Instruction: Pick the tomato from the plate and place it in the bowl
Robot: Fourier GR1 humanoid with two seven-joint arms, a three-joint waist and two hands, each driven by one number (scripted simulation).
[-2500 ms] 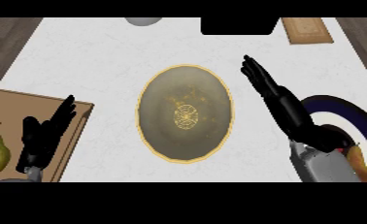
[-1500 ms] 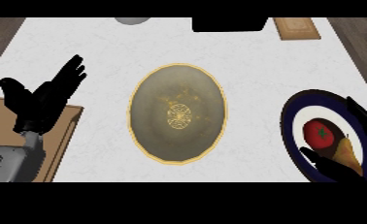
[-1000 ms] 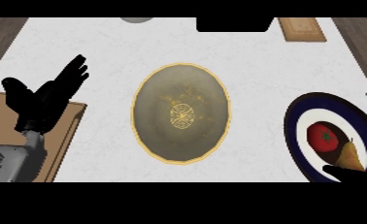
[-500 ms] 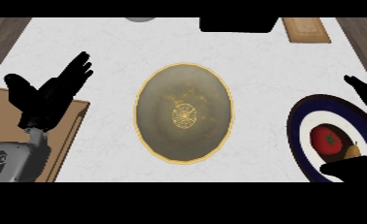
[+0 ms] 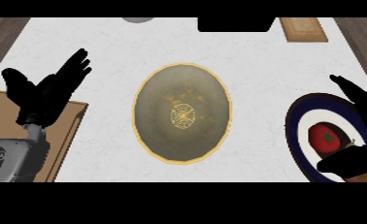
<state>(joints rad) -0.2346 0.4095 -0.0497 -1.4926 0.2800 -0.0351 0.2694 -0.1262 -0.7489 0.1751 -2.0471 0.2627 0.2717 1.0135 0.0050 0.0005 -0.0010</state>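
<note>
A red tomato [image 5: 327, 138] with a green stem lies on a dark blue plate [image 5: 295, 121] with a white ring, at the right edge. My right hand [image 5: 347, 164] is at that edge. Its thumb lies just below the tomato and its fingers [image 5: 348, 88] stretch out above the plate, apart from the tomato. The hand is open and most of it is cut off by the view's edge. The bowl [image 5: 183, 113], olive with a gold rim and a gold emblem inside, sits in the middle of the counter. My left hand [image 5: 44, 93] rests open at the left, fingers up.
A wooden board [image 5: 66, 133] lies under my left forearm at the left edge. At the back stand a black block [image 5: 237, 24], a small wooden board [image 5: 303, 29] and a grey round object [image 5: 136, 19].
My right hand has swung from beside the bowl out to the plate at the right, and now spans the tomato. My left hand rose at the left and has stayed there.
</note>
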